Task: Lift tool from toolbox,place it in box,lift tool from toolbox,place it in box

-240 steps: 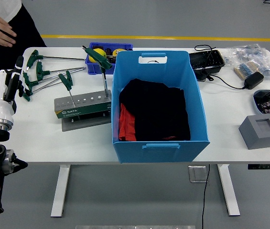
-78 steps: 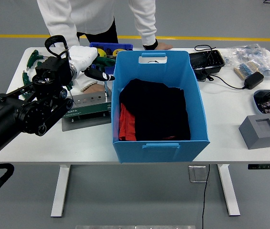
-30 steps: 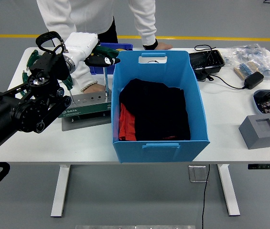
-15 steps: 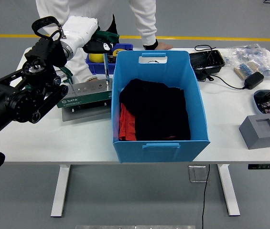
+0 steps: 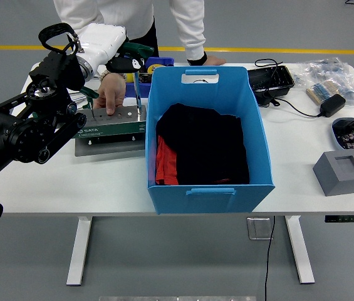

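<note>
Grey floor with a yellow line runs behind my white counter (image 5: 51, 182). My left arm reaches in from the left edge, and its left hand (image 5: 117, 56) sits high at the counter's far left part, just left of the blue box (image 5: 261, 157). Its fingers (image 5: 131, 64) are curled round the green handle of a T-handle hex key (image 5: 138, 75), whose shaft hangs down with its tip at or just above the rack's top; I can't quite tell whether it has cleared the hole. That rack, the grey and green SATA toolbox (image 5: 111, 128), stands on the counter just beside the box's left wall.

A person in white sleeves stands at the far side. One person's hand (image 5: 109, 93) presses fingertips down on the top of the toolbox, while the other hand (image 5: 209, 61) rests on the counter's far edge behind the box.

Inside the blue box lie black cloth (image 5: 205, 144) and red cloth (image 5: 166, 160). A small blue bin (image 5: 158, 62) with yellow objects sits behind the toolbox. To the right of the box I see a black tray (image 5: 270, 79), a power adapter (image 5: 332, 105) with its cable, a clear plastic bag (image 5: 330, 78) and a grey block (image 5: 343, 173).
</note>
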Available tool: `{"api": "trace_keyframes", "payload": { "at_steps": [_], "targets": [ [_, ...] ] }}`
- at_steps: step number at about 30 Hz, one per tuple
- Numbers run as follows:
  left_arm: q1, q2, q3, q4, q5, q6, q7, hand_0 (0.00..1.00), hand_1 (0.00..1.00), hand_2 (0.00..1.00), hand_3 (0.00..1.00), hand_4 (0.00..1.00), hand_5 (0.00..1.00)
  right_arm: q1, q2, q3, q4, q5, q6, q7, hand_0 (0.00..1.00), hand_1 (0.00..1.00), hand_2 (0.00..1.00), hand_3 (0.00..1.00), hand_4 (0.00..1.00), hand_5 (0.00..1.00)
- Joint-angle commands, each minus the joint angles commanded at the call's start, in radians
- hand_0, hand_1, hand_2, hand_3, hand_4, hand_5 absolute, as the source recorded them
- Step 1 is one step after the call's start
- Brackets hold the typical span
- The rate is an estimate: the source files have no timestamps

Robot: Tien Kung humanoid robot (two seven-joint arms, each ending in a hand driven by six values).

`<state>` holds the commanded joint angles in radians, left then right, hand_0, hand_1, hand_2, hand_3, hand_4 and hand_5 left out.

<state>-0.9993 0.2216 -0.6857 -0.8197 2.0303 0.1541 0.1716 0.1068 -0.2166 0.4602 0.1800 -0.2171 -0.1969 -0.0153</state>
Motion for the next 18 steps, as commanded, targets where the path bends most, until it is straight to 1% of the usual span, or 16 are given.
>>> {"api": "trace_keyframes", "payload": {
  "at_steps": [6, 9, 10, 18],
  "targets": [
    [0.01, 0.005, -0.004, -0.008, 0.0, 0.0, 0.0, 0.214, 0.002, 0.007, 0.059, 0.664, 0.737, 0.002, 0.0, -0.001, 0.0, 0.001, -0.001, 0.0, 0.683, 0.667, 0.73, 0.575, 0.781, 0.697],
    [0.022, 0.012, -0.012, -0.027, 0.007, 0.001, 0.001, 0.214, 0.002, 0.007, 0.059, 0.664, 0.737, 0.003, 0.0, -0.003, 0.0, 0.004, -0.001, 0.001, 0.683, 0.667, 0.73, 0.575, 0.781, 0.697],
    [0.025, 0.014, -0.014, -0.034, 0.011, 0.001, 0.002, 0.214, 0.002, 0.007, 0.059, 0.655, 0.724, 0.003, 0.0, -0.004, 0.0, 0.005, -0.001, 0.001, 0.683, 0.667, 0.73, 0.575, 0.78, 0.697],
    [0.061, 0.039, -0.02, -0.135, 0.068, -0.001, 0.024, 0.214, 0.002, 0.007, 0.059, 0.66, 0.727, 0.002, 0.002, 0.0, 0.0, -0.001, -0.001, 0.0, 0.684, 0.667, 0.73, 0.575, 0.781, 0.697]
  ]
}}
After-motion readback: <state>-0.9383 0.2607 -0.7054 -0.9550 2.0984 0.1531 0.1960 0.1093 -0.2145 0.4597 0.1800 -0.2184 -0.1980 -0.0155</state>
